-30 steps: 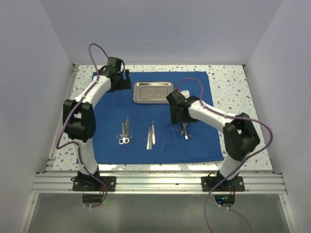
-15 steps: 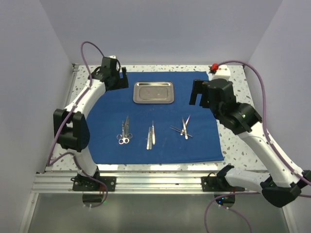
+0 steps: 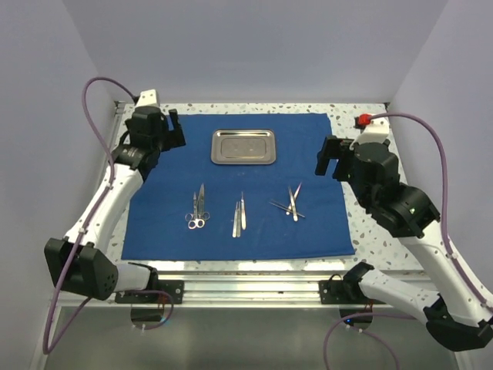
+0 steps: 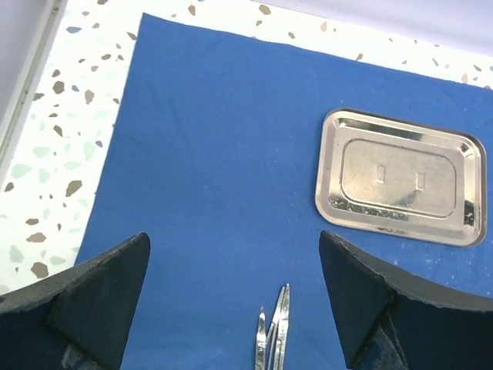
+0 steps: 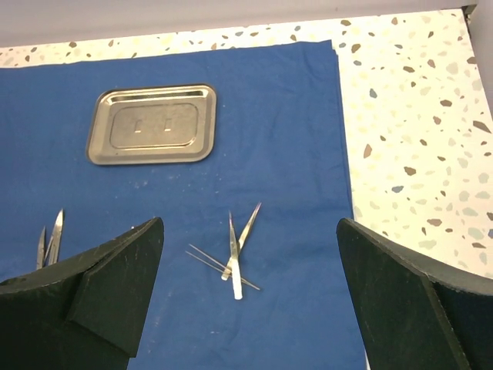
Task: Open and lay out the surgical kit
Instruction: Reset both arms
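The royal-blue cloth wrap [image 3: 239,223] lies spread flat on the speckled table. The empty steel tray [image 3: 243,146] sits on its far middle; it also shows in the left wrist view [image 4: 400,177] and the right wrist view [image 5: 152,123]. Scissors [image 3: 197,210] lie at left, tweezers [image 3: 239,216] in the middle, crossed slim instruments [image 3: 291,204] at right, also in the right wrist view [image 5: 235,250]. My left gripper [image 3: 171,132] is open and empty, raised over the cloth's far left corner. My right gripper [image 3: 327,158] is open and empty, raised over the cloth's right edge.
Grey walls enclose the speckled table [image 3: 362,131] on three sides. An aluminium rail [image 3: 246,289] runs along the near edge, with both arm bases bolted to it. Purple cables loop from both arms.
Both arms have lifted and pulled back outward: the left gripper moved left and away from the tray, the right gripper rose from the instruments at right and moved to the cloth's right edge.
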### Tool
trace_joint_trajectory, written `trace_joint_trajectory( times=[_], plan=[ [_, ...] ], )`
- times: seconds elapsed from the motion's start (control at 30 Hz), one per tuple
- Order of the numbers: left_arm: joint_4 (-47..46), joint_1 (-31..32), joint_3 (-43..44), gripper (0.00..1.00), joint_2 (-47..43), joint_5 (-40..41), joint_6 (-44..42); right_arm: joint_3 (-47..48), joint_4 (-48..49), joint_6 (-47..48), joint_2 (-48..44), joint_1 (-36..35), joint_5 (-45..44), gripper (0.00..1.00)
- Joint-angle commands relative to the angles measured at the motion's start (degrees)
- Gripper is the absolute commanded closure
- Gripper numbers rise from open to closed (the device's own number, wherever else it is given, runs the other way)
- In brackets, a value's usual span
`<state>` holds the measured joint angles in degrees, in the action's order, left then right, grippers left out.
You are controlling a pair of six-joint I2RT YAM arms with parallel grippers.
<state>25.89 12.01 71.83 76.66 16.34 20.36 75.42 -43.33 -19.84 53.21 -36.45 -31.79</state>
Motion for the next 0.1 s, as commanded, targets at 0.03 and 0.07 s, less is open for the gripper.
trace_joint_trajectory(
  times=[0.03, 0.07],
  plan=[
    [-0.05, -0.41, -1.61, 0.04, -4.50, 3.43, -0.58, -0.71, 1.85, 1.55, -0.30, 0.06, 0.06, 0.01],
    [0.56, -0.41, -1.52, 0.04, -5.72, 4.66, -0.85, -0.88, 2.11, 1.64, -0.65, 0.15, -0.20, 0.01]
  ],
)
